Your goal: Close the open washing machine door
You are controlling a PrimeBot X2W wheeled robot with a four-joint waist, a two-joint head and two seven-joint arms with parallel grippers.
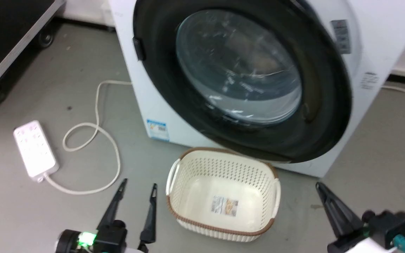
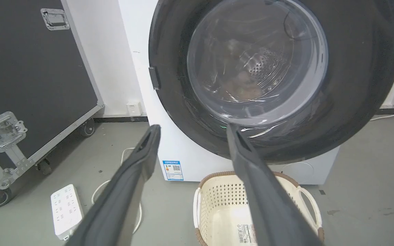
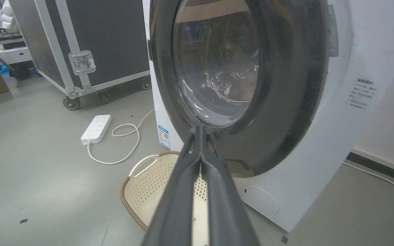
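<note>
The washing machine door (image 1: 239, 70), its black rim ringing a bulging glass bowl, stands partly open in front of the white washing machine (image 1: 142, 102) and covers nearly its whole width. The latch has not caught. Through the glass, the perforated steel drum (image 2: 265, 65) shows in the left wrist view. A blue sticker (image 1: 157, 130) sits at the machine's lower left corner.

Just in front of the machine, on the grey floor (image 1: 381, 147), stands a cream perforated basket (image 1: 220, 165) with a brown rim and a label on its bottom. The left gripper (image 2: 193, 127) hangs near the basket's left side, its two dark fingers spread apart and holding nothing. The right gripper (image 3: 199, 129) hangs to the basket's right, clear of the door, its fingers pressed together with nothing between them.

Further left, a white power strip (image 1: 33, 147) lies on the floor, its cord (image 1: 97, 105) looping toward the machine. A black wheeled case (image 2: 29, 68) stands beyond it.
</note>
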